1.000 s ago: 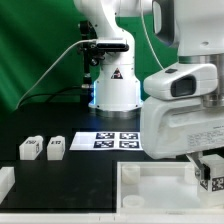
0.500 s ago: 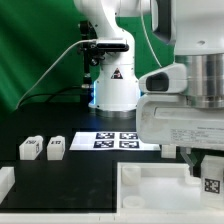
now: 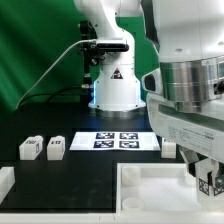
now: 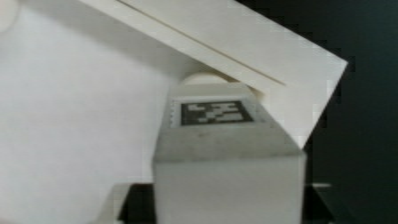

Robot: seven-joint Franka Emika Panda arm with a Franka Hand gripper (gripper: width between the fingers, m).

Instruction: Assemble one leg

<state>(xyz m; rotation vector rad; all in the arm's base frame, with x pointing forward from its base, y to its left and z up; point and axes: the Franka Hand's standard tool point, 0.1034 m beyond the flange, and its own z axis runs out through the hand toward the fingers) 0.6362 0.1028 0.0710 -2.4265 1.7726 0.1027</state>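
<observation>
My gripper (image 3: pixel 207 176) is at the exterior view's lower right, over the right part of the large white tray-like piece (image 3: pixel 150 186). It is shut on a leg (image 3: pixel 210 184), a small white block whose marker tag faces the camera. In the wrist view the leg (image 4: pixel 221 160) runs out from between the dark fingers (image 4: pixel 139 203) of my gripper (image 4: pixel 222 208). Its tagged end meets a raised-rim corner of the tray-like piece (image 4: pixel 267 50). Whether the end is seated in a socket is hidden.
Two more legs (image 3: pixel 29 149) (image 3: pixel 55 147) stand side by side at the exterior view's left on the black table. Another small white block (image 3: pixel 168 148) sits beside the marker board (image 3: pixel 117 140). The robot base (image 3: pixel 115 85) stands behind it.
The wrist and arm housing have turned and shifted, uncovering the white block beside the marker board. The held leg has stayed nearly in place over the tray's right part.
</observation>
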